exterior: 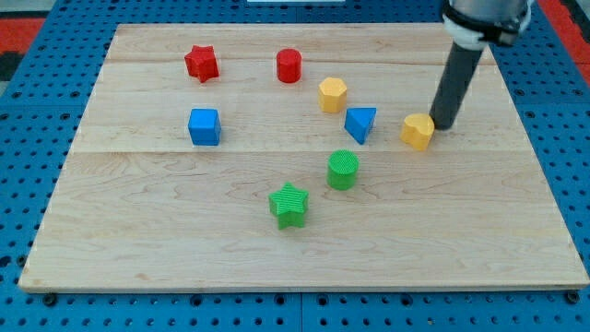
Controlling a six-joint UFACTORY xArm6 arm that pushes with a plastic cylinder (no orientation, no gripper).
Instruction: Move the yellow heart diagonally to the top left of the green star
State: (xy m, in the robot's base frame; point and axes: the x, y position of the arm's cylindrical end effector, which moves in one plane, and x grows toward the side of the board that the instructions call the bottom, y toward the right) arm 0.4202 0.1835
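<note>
Evidently the jawless rod, a tool with nothing to open, had its tip (pixel 441 126) touching the yellow heart's (pixel 418 132) right side, placed to push it leftward across the worktop (pixel 138 231) toward the distant green star (pixel 289 205).

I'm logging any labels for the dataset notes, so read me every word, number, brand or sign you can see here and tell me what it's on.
None: no readable text, number or logo shows on the wooden board, on any of the coloured blocks, on the dark rod above my tip, or on the blue pegboard.
</note>
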